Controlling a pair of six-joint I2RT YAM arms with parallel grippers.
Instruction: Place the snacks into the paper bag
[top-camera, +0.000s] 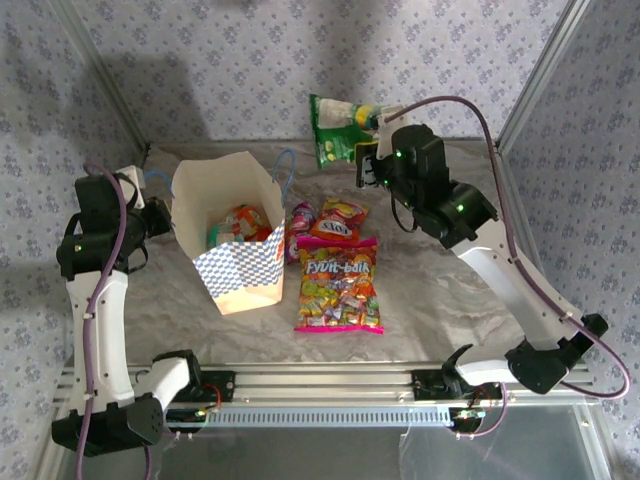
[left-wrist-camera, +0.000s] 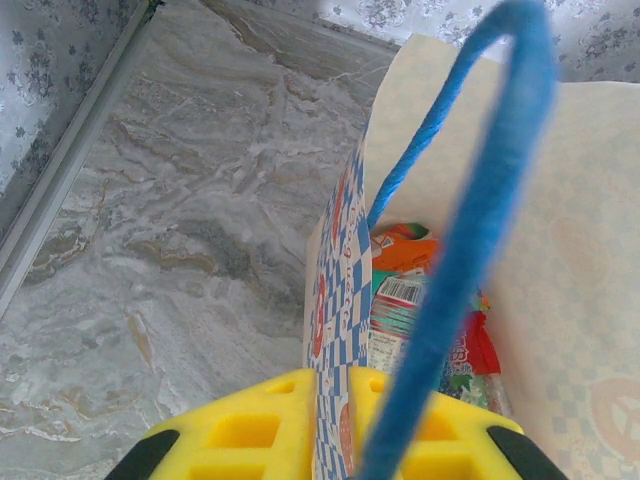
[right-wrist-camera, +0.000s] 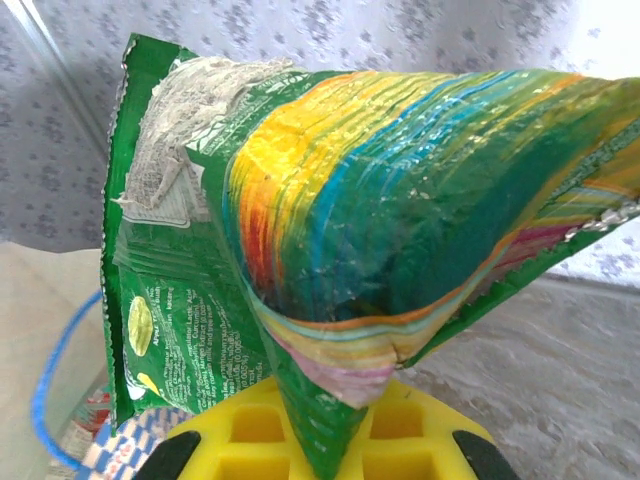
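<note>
Left gripper (left-wrist-camera: 335, 425) is pinched on the left wall of the paper bag (top-camera: 228, 262), with one yellow finger on each side. The bag is stiff kraft with a blue-white check outside, standing mouth open, left of centre on the marble-look table (top-camera: 420, 300). A blue cord handle (left-wrist-camera: 480, 200) arches above the fingers, and crinkly packets sit inside.

Right gripper (top-camera: 375, 155) is clamped on a glossy green packet (top-camera: 340, 125), held in the air behind and right of the bag — its foil bulges, with rainbow stripes.

A flat pink bag (top-camera: 338, 285) and an orange-red packet (top-camera: 338, 218) lie just right of the paper bag.
</note>
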